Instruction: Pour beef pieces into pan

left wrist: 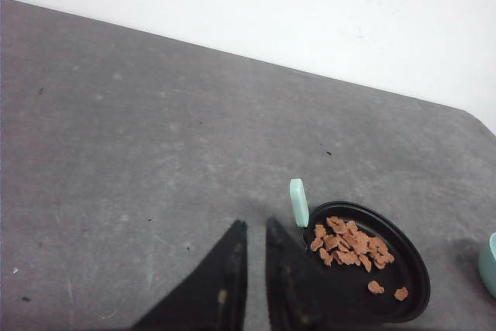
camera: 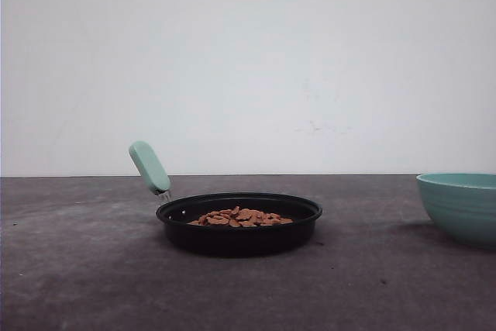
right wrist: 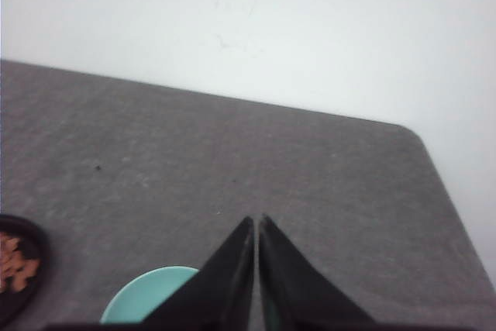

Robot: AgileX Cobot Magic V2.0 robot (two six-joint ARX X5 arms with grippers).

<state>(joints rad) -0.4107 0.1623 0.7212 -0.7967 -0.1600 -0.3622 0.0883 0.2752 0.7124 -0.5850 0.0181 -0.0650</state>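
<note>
The pan [camera: 239,225] sits on the grey desk [camera: 77,269], its mint handle [camera: 149,167] angled up toward the left and far side. The beef pieces [camera: 240,217] lie heaped inside it. A teal bowl [camera: 461,205] stands well apart at right. The left gripper [left wrist: 252,230] shows jaws nearly closed and empty; the right gripper [right wrist: 256,222] has jaws pressed together, holding nothing.
</note>
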